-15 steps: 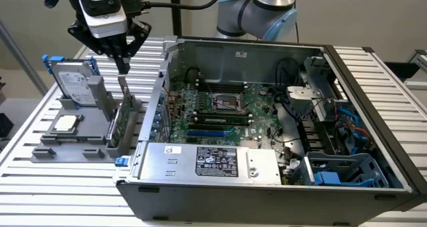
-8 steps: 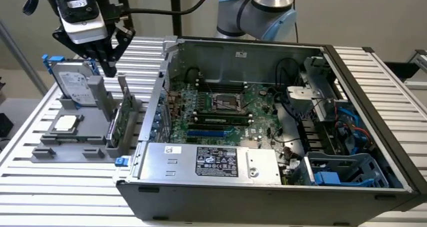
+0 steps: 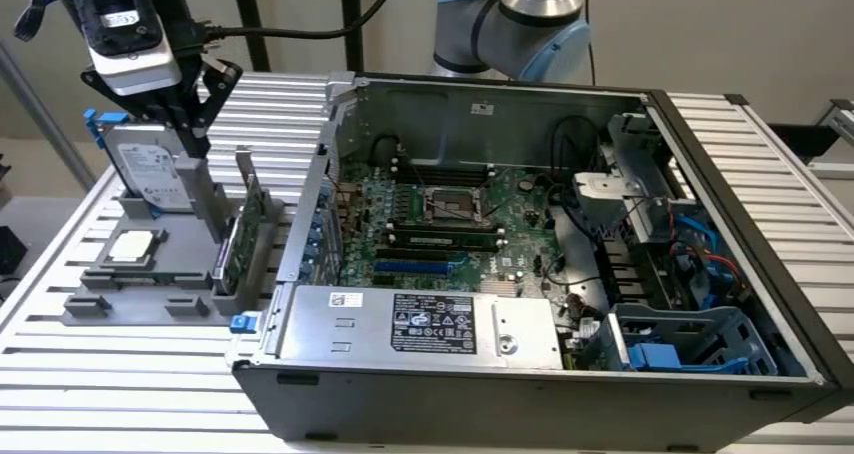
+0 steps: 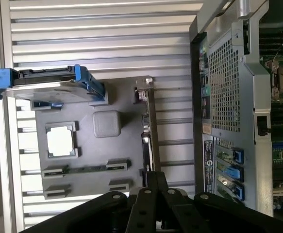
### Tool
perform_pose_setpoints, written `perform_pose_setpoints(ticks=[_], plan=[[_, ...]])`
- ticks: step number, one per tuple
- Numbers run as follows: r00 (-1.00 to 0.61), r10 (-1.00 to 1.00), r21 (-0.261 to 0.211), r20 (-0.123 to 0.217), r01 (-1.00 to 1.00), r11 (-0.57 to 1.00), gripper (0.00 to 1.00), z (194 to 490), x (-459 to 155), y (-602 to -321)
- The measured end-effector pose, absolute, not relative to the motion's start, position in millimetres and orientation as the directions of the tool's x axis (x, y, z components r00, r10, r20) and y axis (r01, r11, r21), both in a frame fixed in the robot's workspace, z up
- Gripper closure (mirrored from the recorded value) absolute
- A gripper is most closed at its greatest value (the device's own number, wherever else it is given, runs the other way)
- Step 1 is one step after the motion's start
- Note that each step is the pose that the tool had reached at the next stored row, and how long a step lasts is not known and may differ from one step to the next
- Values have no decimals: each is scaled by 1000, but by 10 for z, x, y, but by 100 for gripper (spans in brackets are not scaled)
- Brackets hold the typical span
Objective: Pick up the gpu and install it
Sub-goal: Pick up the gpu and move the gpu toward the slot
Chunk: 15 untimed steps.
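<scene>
Exterior view: the gpu stands on edge in a grey holder, at nine o'clock from the computer case. The gripper hangs at its eleven o'clock, fingers closed and empty. Probably light, stiff, fragile — grip its top edge.

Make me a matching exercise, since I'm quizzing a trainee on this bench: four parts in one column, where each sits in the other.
1. gpu
2. hard drive
3. CPU chip
4. power supply

A. lying flat in a recess of the grey holder
B. on edge, on the holder's side nearest the computer case
C. inside the case
D. upright at the holder's end, with blue rails

Pairs: 1-B, 2-D, 3-A, 4-C
</scene>
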State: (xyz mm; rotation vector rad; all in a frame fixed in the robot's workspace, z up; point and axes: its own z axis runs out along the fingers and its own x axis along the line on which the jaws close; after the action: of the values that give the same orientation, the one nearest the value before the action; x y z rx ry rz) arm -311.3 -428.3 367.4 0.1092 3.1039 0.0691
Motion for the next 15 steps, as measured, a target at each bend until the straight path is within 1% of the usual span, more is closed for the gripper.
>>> perform_pose_setpoints(ticks=[13, 14, 15], plan=[[-997, 71, 46, -34, 70, 997, 100, 3673, -3113, -4283], [-997, 71, 46, -33, 70, 997, 0, 3673, -3113, -4283], [-997, 71, 46, -33, 69, 997, 0, 3673, -3113, -4283]])
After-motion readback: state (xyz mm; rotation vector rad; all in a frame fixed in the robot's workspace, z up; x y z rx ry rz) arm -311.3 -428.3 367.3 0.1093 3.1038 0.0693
